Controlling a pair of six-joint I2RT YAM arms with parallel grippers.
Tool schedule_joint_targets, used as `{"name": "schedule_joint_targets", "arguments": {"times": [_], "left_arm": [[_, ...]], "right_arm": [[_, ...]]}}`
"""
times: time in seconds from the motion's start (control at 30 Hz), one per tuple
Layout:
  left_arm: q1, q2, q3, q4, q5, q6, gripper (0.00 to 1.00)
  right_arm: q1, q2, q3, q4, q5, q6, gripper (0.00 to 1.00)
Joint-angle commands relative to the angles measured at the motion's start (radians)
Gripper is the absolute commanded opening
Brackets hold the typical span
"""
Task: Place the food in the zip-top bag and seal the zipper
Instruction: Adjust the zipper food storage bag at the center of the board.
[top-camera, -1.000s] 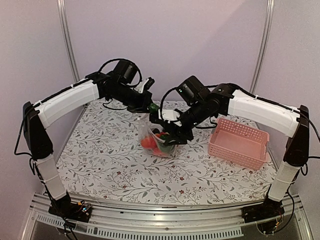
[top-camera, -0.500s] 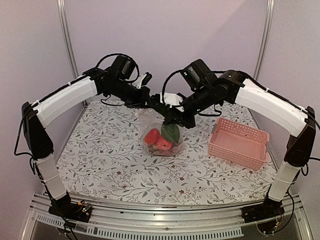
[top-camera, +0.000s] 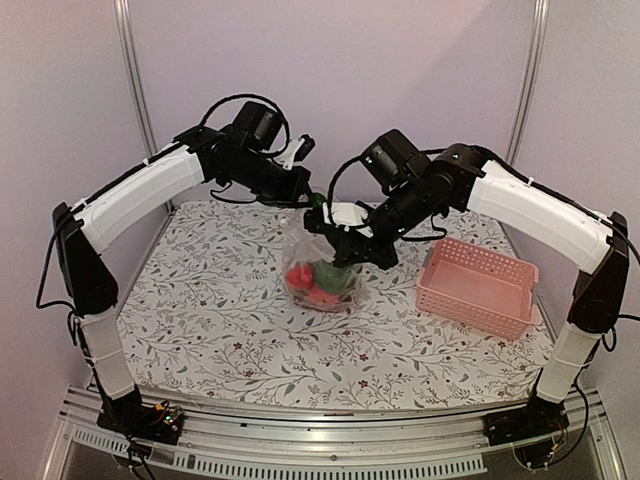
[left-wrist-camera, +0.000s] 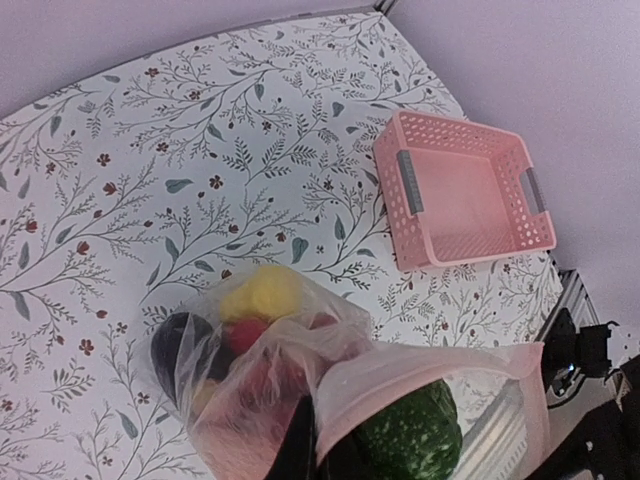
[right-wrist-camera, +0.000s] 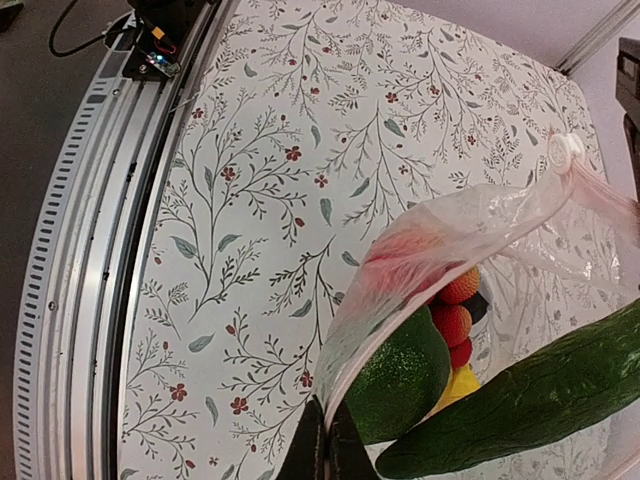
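The zip-top bag (top-camera: 322, 262) hangs between both grippers over the table's middle, its bottom on or just above the cloth. Inside it is the food: a yellow piece (left-wrist-camera: 262, 292), a dark purple eggplant (left-wrist-camera: 178, 345), red bumpy balls (right-wrist-camera: 452, 323), a round green piece (right-wrist-camera: 400, 385) and the long green cucumber (right-wrist-camera: 530, 408). My left gripper (left-wrist-camera: 318, 445) is shut on the bag's mouth edge beside the pinkish zipper (left-wrist-camera: 430, 372). On the opposite rim my right gripper (right-wrist-camera: 327, 445) is also shut. From above, the left gripper (top-camera: 311, 204) and right gripper (top-camera: 343, 238) sit close together over the bag.
A pink lattice basket (top-camera: 478, 284) stands at the right of the table and also shows as the basket (left-wrist-camera: 462, 190) in the left wrist view. The metal rail (right-wrist-camera: 80, 260) runs along the table's near edge. Floral cloth covers the table.
My right gripper has come up out of the bag and shut on its rim. Both arms shifted slightly, and the bag now hangs more upright.
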Motion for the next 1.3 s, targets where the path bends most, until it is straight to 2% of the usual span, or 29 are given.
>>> {"name": "schedule_joint_targets", "arguments": {"times": [0.0,0.03,0.1,0.2,0.27,0.37,0.43,0.6,0.67,0.73,0.83,0.97,1.03,1.07,1.1,1.17,1.23,1.27], "left_arm": [[-0.012,0.005,0.076,-0.02,0.051,0.034,0.02],[-0.024,0.005,0.098,-0.036,0.083,0.037,0.03],[-0.05,-0.02,0.106,-0.046,0.059,0.064,0.04],[-0.035,-0.073,0.028,-0.017,-0.041,0.113,0.07],[0.006,-0.075,-0.029,0.005,-0.088,0.121,0.13],[0.033,-0.008,0.077,-0.091,-0.009,0.107,0.14],[0.01,-0.013,0.094,-0.085,-0.007,0.114,0.16],[0.005,-0.067,0.041,0.047,0.147,0.067,0.07],[0.005,-0.07,0.039,0.052,0.168,0.059,0.0],[0.004,-0.065,0.049,0.032,0.199,0.066,0.0],[0.004,-0.086,0.06,-0.008,0.153,0.09,0.0],[0.022,-0.131,-0.062,0.113,-0.011,0.12,0.0],[0.035,-0.084,0.03,0.091,0.209,0.088,0.0],[0.02,-0.074,0.073,0.091,0.276,0.076,0.0],[-0.007,-0.078,0.094,0.101,0.278,0.089,0.0],[-0.047,-0.111,0.06,0.142,0.128,0.133,0.0],[-0.02,-0.113,-0.023,0.16,-0.075,0.145,0.0],[0.013,-0.093,-0.046,0.151,-0.111,0.154,0.0]], "right_arm": [[-0.031,-0.037,0.014,0.03,0.068,0.014,0.0],[-0.039,-0.039,0.019,0.032,0.066,0.02,0.0],[-0.049,-0.045,0.014,0.028,0.073,0.028,0.0],[-0.055,-0.047,-0.016,0.021,0.086,0.024,0.0],[-0.054,-0.047,-0.016,0.004,0.063,0.013,0.0],[-0.055,-0.053,-0.007,0.013,0.045,0.03,0.0],[-0.055,-0.06,-0.006,0.014,0.05,0.034,0.0],[-0.056,-0.063,-0.011,0.029,0.075,0.033,0.0],[-0.055,-0.062,-0.002,0.032,0.075,0.034,0.0],[-0.056,-0.058,0.02,0.018,0.067,0.04,0.0],[-0.056,-0.072,0.022,-0.009,0.023,0.024,0.0],[-0.075,-0.089,-0.026,0.028,0.074,0.014,0.0],[-0.076,-0.073,0.04,-0.078,-0.01,-0.014,0.01],[-0.076,-0.063,0.083,-0.144,-0.087,-0.028,0.03],[-0.074,-0.065,0.101,-0.195,-0.154,-0.058,0.04],[-0.074,-0.104,0.04,-0.157,-0.148,-0.084,0.05],[-0.078,-0.158,-0.086,0.002,0.001,-0.05,0.02],[-0.08,-0.169,-0.142,0.06,0.092,-0.045,0.01]]}}
